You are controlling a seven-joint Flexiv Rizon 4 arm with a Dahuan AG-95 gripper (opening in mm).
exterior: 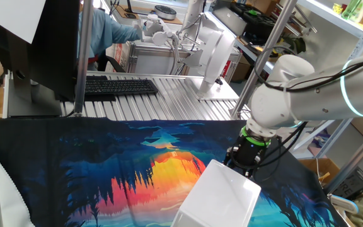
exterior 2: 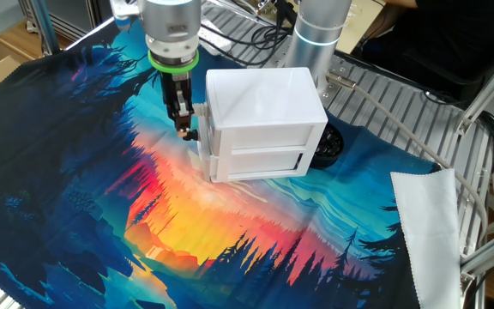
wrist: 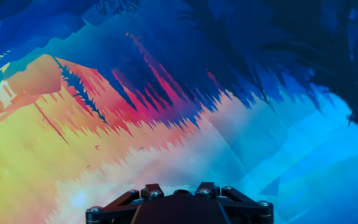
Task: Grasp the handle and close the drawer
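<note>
- Claw [exterior 2: 183, 120] pointing straight down on the end of the robot arm, low over a colourful cloth, just beside one side of a glossy white box-shaped unit [exterior 2: 260, 120].
- The claw's two fingers are partly apart, though in the other fixed view they read as one dark, narrow shape; in the hand view the dark linkage at the base of the claw [wrist: 179, 202] shows.
- Nothing can be seen held in the claw.
- Whether the claw touches the white unit cannot be told; the two look very close at the unit's lower side edge.
- The white unit sits on the cloth near the middle of the table, with rounded edges and a shiny top that reflects light.
- The drawer [exterior 2: 262, 160] is in the unit's front face, which is turned towards the claw; it appears nearly flush with the front.
- The handle is too small to make out.
- The cloth [exterior 2: 101, 197] shows a sunset scene in orange, red, blue and black, and covers most of the table [exterior 2: 401, 112], whose ribbed metal surface shows at the edges.
- In one fixed view the white unit [exterior: 222, 192] is at the bottom edge, with the arm's pale elbow joint [exterior: 282, 94] above it.
- A black keyboard [exterior: 121, 86] lies on the far side of the table.
</note>
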